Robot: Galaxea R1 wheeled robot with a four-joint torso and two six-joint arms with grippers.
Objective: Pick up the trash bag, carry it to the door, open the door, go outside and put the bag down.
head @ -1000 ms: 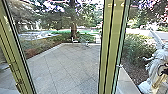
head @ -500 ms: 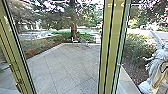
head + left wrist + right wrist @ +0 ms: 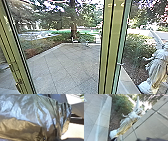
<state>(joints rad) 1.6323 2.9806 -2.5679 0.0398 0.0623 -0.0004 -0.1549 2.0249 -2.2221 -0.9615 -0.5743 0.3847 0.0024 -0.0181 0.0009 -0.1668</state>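
One crinkled trash bag (image 3: 23,111) close to the left wrist; paving (image 3: 65,67) beyond door frame (image 3: 107,45); cannot tell either claw's state.

Close before the left claw, the crumpled bag (image 3: 26,112) blocks the way, a pale surface (image 3: 73,130) showing past its gathered end. Ahead of the right claw stands a winged statue (image 3: 127,121), hemmed by a bush (image 3: 122,104) behind and large grey panels (image 3: 159,125) at one side, the flat kerb (image 3: 103,120) leaving room at the other. Farther out from both claws, paving (image 3: 67,65) stretches between two upright frames (image 3: 110,47); whether glass bars that gap, I cannot tell.
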